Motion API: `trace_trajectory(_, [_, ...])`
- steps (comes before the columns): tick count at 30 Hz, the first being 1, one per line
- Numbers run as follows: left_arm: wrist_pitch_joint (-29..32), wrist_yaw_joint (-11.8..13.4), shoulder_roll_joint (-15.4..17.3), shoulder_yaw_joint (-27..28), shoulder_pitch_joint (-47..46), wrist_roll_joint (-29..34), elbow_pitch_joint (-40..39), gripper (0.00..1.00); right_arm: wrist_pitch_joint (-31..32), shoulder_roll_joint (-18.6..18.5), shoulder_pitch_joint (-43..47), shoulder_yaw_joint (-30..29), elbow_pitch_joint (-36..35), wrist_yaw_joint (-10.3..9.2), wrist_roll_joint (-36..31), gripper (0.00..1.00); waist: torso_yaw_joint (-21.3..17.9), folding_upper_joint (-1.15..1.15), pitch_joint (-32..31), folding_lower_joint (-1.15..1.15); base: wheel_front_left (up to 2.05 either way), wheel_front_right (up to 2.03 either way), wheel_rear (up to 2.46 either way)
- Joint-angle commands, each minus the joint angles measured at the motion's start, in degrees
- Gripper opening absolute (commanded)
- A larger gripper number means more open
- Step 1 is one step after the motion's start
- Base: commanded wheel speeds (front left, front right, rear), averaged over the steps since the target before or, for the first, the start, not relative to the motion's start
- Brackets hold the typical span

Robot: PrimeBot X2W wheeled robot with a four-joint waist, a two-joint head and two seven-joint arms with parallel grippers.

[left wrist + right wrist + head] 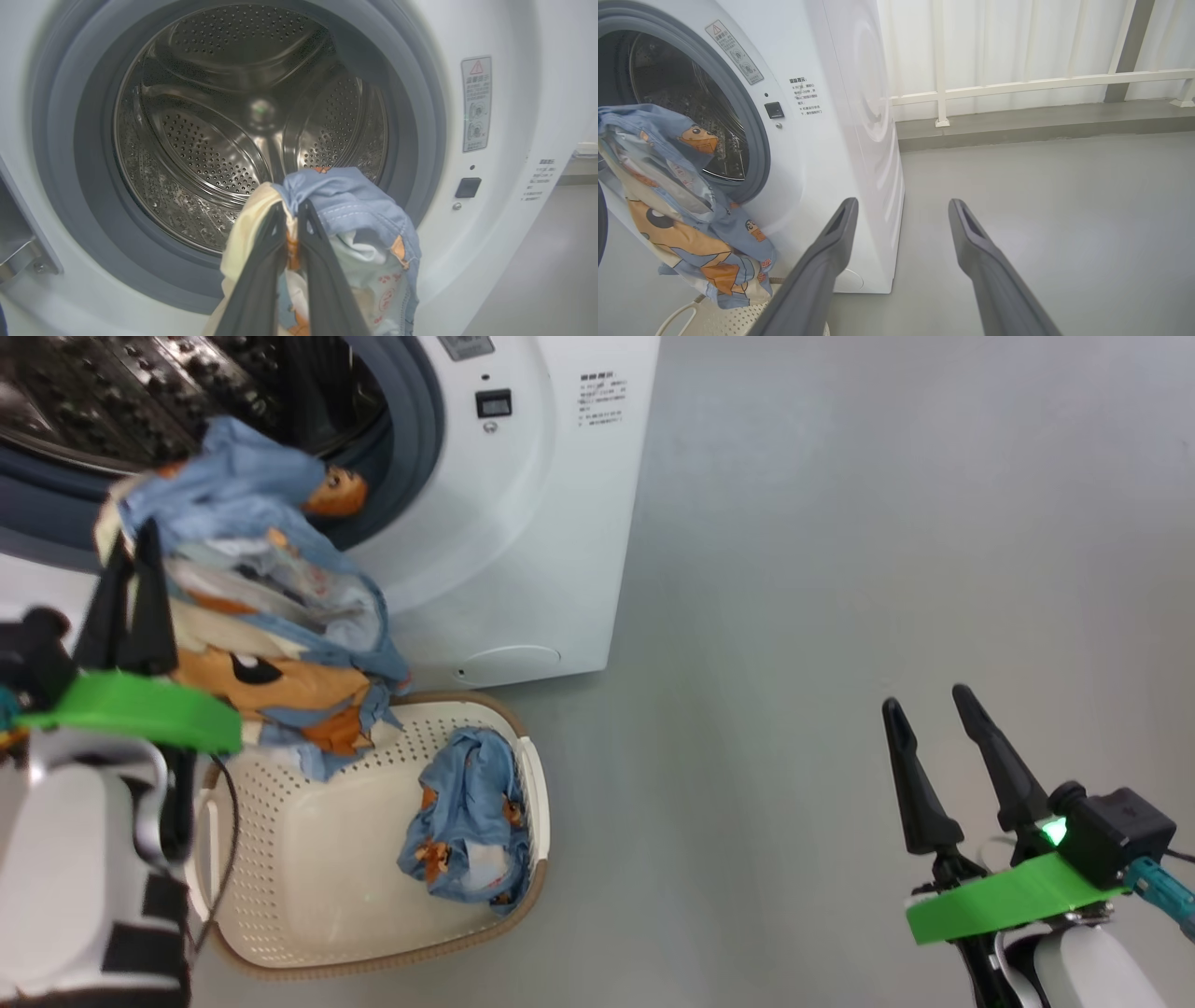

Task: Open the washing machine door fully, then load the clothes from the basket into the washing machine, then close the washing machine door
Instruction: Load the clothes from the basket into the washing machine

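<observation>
Carrying the bundle well past the grey rubber ring (65,140) before letting go would serve best, since much cloth hangs below the fingers and could snag on the lip or drop back; the left gripper (131,546) is clenched on the clothes (261,569), just before the washing machine's (551,523) open mouth and above the basket (537,887); a second garment (467,821) lies in that basket; the right gripper (926,702) stands spread and empty, well apart over the floor (840,569).

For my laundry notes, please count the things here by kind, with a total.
Clothes bundles: 2, one held by the left gripper, one lying in the basket
Basket: 1
Washing machine: 1
Total: 4
</observation>
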Motion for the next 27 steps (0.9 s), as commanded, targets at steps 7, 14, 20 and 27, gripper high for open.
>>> trace_trajectory(7, [-0.5,1.0,4.3,0.9,-11.4,1.5,9.3,0.0,-0.5,0.3,-3.4,1.7,-1.7,0.26,-0.4,1.0,-1.7,0.0,3.8,-0.01,0.0,0.0,0.0])
trace_trajectory(14, [-1.2,1.9,4.9,0.2,-21.7,2.1,20.3,0.0,-0.5,0.9,-5.2,2.3,-1.8,0.26,-0.5,1.0,-2.7,0.0,7.0,-0.01,0.0,0.0,0.0])
trace_trajectory(20, [-0.9,2.0,6.5,-1.0,-29.4,3.1,29.1,0.0,-0.5,1.4,-6.9,3.6,-1.7,0.26,-0.4,1.0,-4.2,0.0,9.5,-0.01,0.0,0.0,0.0])
trace_trajectory(27, [1.3,1.3,8.2,-1.7,-37.5,2.8,36.8,0.0,-0.5,2.0,-8.7,4.9,-1.7,0.26,-0.2,1.0,-6.1,0.0,12.7,-0.01,0.0,0.0,0.0])
